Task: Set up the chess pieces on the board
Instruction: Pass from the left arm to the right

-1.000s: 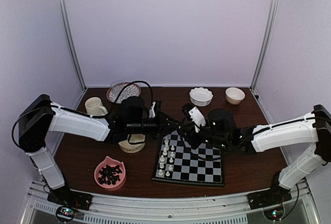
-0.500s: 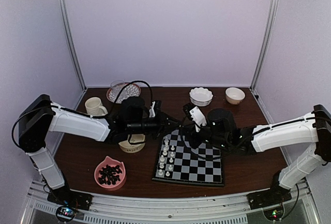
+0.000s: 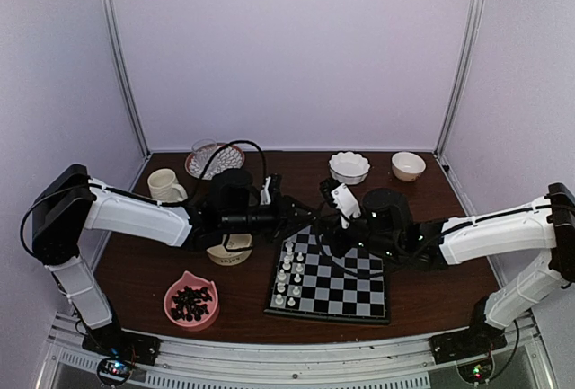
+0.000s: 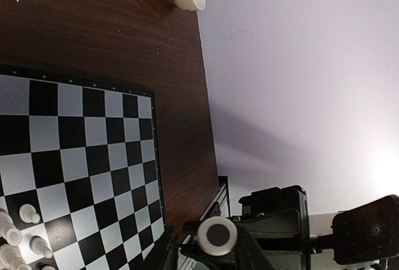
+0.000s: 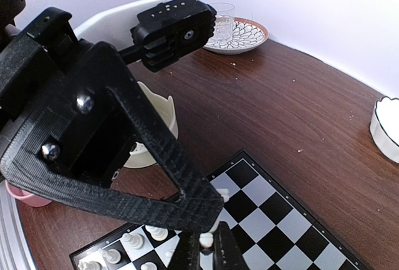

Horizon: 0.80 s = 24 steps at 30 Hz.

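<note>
**A:** What is changing at the fingers?

**B:** The right gripper (image 5: 206,251) is pinching the piece (image 4: 217,236) that the left gripper (image 3: 296,216) was carrying a second ago. The right jaws, apart then, are now clamping it. The left jaws are spreading and loosening off it. The piece is hanging between both sets of fingertips, above the far left corner of the board (image 3: 350,290).

**A:** What is that meaning for the task?

**B:** It is looking like a hand-over, so the right arm is probably taking over the placing. The pieces (image 3: 287,277) already standing are filling squares just below and nearer than the fingers. The rest of the board is waiting bare.

**A:** And the containers?

**B:** Nearest, well down-left of the left fingers, a pink bowl (image 3: 190,301) is holding dark bits, likely the black men. Behind the left fingers, under the wrist, a cream bowl (image 3: 229,252) is sitting with its contents hidden. Farther left a mug (image 3: 163,183) is standing, and beyond it a plate (image 3: 216,160) is carrying a glass (image 5: 222,17). Beyond the right fingers a scalloped bowl (image 3: 349,167) and a small bowl (image 3: 408,165) are showing nothing inside.
</note>
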Available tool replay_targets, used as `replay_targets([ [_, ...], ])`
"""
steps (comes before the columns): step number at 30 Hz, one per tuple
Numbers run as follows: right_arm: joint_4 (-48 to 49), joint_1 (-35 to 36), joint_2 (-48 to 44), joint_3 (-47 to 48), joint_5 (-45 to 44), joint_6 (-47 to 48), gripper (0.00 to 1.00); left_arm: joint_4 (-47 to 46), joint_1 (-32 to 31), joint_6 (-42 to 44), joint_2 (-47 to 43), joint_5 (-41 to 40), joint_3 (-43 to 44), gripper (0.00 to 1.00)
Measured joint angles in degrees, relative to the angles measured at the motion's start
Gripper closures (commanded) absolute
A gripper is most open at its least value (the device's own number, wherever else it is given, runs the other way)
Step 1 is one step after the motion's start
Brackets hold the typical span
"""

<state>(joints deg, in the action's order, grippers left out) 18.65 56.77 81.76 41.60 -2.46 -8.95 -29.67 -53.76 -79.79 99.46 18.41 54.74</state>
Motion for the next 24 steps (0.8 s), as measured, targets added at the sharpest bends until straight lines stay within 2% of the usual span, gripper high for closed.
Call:
replay_targets([
  [4, 0.07, 0.00, -0.15, 0.00, -0.57, 0.00, 1.00, 0.00, -0.02, 0.55, 0.00, -0.26, 0.00, 0.58],
  [11, 0.28, 0.00, -0.15, 0.00, -1.36, 0.00, 1.00, 1.11, -0.04, 3.19, -0.04, -0.26, 0.00, 0.29],
  [17, 0.28, 0.00, -0.15, 0.00, -1.33, -0.04, 1.00, 1.57, 1.70, 6.21, -4.22, -0.46, -4.02, 0.20],
  [20, 0.24, -0.02, -0.15, 0.00, -0.76, -0.04, 1.00, 6.19, 3.82, 9.14, -8.70, -0.70, -4.72, 0.12],
  [24, -0.13, -0.13, -0.15, 0.02, 0.46, -0.13, 1.00, 19.65, 5.88, 17.11, -16.28, -3.08, -1.66, 0.08],
])
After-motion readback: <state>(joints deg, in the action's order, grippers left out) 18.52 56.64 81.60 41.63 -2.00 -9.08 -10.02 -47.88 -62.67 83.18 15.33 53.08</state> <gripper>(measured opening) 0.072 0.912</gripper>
